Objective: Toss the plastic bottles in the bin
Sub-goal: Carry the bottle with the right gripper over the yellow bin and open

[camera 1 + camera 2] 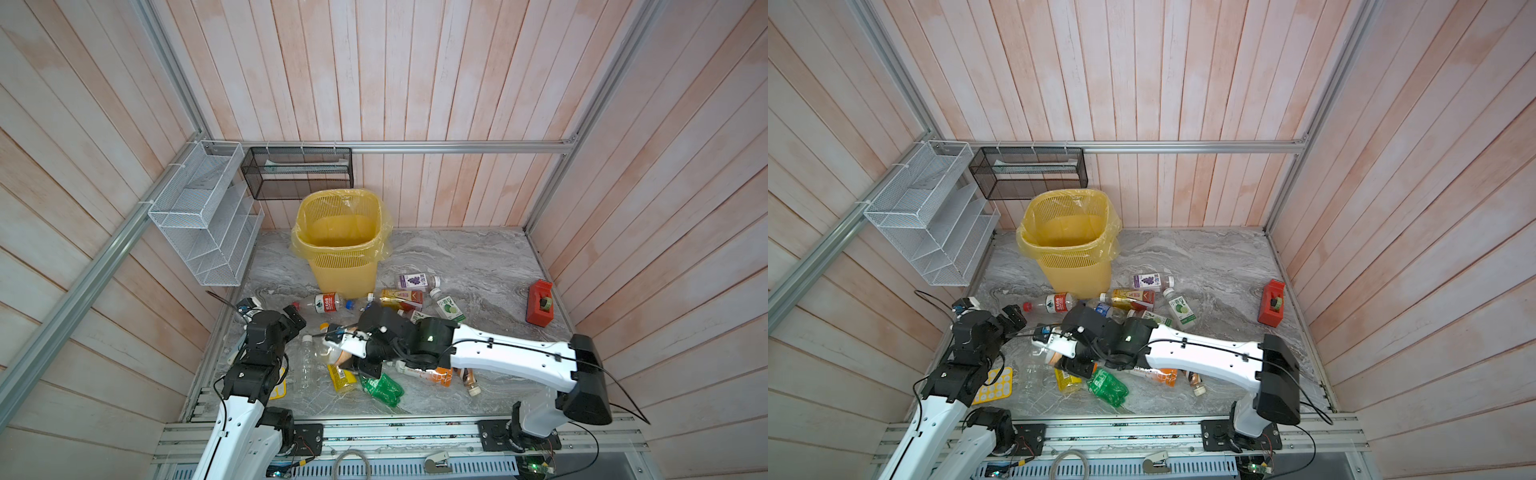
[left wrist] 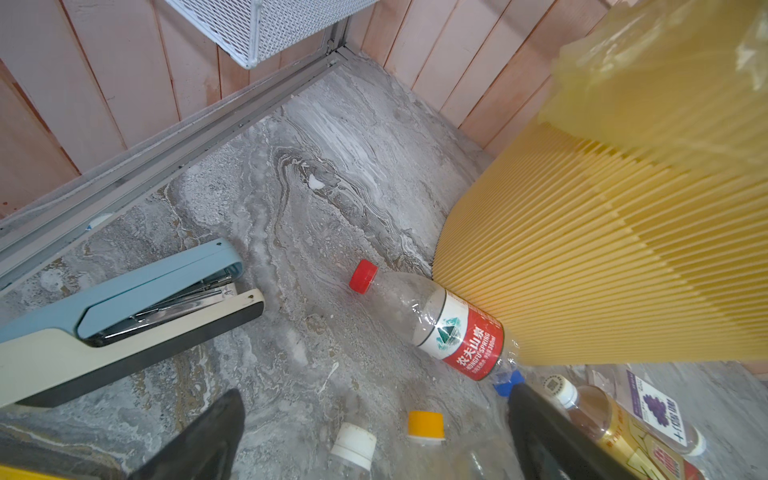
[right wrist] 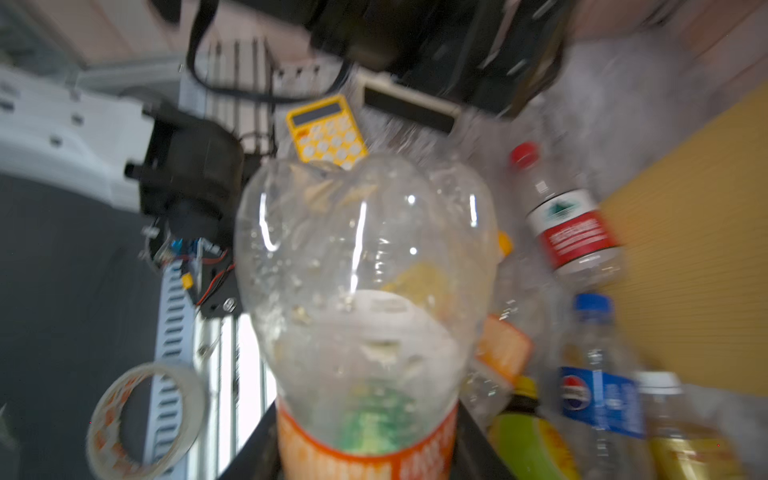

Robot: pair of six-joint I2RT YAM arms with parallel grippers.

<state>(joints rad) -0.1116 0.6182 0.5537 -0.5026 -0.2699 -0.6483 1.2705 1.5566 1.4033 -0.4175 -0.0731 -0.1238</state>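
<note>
My right gripper (image 3: 368, 449) is shut on a clear bottle with an orange label (image 3: 365, 270), held just above the pile at the front middle (image 1: 345, 357). Several plastic bottles lie around it in both top views: a crushed green one (image 1: 382, 388), a clear one (image 1: 306, 361) and a purple grape-label one (image 1: 415, 281). A red-label water bottle (image 2: 449, 328) lies against the foot of the yellow bin (image 1: 338, 249). My left gripper (image 2: 374, 436) hangs open over two bottle caps, nothing between its fingers, near that water bottle (image 1: 1054, 303).
A red tape dispenser (image 1: 540, 302) stands at the right wall. A white wire rack (image 1: 203, 216) hangs on the left wall and a black mesh basket (image 1: 297, 172) hangs behind the bin. A stapler (image 2: 124, 307), a yellow calculator (image 1: 994, 386) and a tape roll (image 3: 145, 419) lie near the left arm.
</note>
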